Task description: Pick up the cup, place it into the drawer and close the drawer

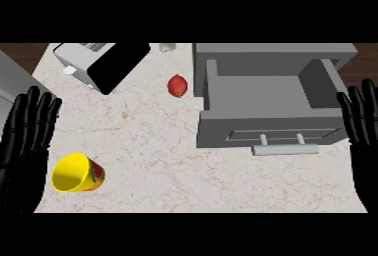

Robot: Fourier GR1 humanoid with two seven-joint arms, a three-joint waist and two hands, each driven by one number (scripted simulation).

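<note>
Marble-veined pale worktop (155, 145). Yellow cup (77, 173), round rim, red-patterned side, stands upright near my left robot hand (26, 135). Grey boxy drawer (269, 95) pulled open, bar handle (284, 148) facing me. My right robot hand (363, 125) rests at the right edge. Both flat, fingers straight, holding nothing.

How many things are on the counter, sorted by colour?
Yellow: 1, the cup
Red: 1, a small oval thing
Grey: 1, the open drawer
Silver and black: 1, a toaster
White: 1, a small thing by the toaster
Total: 5
</note>
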